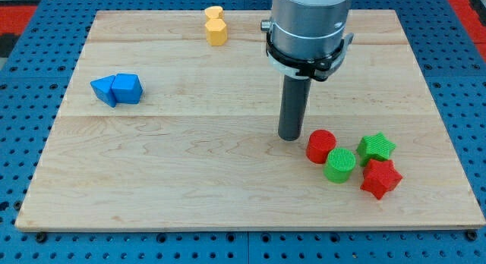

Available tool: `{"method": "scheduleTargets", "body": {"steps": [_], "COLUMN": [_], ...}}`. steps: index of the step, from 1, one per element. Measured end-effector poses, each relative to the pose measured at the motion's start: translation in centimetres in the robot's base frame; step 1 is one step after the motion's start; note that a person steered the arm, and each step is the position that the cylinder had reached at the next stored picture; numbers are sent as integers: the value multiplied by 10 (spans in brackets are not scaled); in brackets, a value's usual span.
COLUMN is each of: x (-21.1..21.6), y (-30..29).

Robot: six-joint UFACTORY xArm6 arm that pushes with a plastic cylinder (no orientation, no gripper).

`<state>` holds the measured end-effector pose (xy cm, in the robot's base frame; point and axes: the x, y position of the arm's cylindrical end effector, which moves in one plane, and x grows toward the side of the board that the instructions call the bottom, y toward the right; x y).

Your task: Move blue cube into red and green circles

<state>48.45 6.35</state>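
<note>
The blue cube lies at the view's left on the wooden board, touching a blue triangular block on its left. The red circle and green circle sit together at the lower right. My tip rests on the board just left of the red circle, far to the right of the blue cube.
A green star and a red star lie right of the circles. Two yellow blocks sit touching near the view's top edge. The arm's grey body hangs over the upper middle-right of the board.
</note>
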Motion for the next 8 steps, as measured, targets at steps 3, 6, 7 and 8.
{"method": "scheduleTargets", "body": {"steps": [3, 6, 7, 8], "x": [-14, -144, -112, -88], "y": [15, -249, -300, -301]}}
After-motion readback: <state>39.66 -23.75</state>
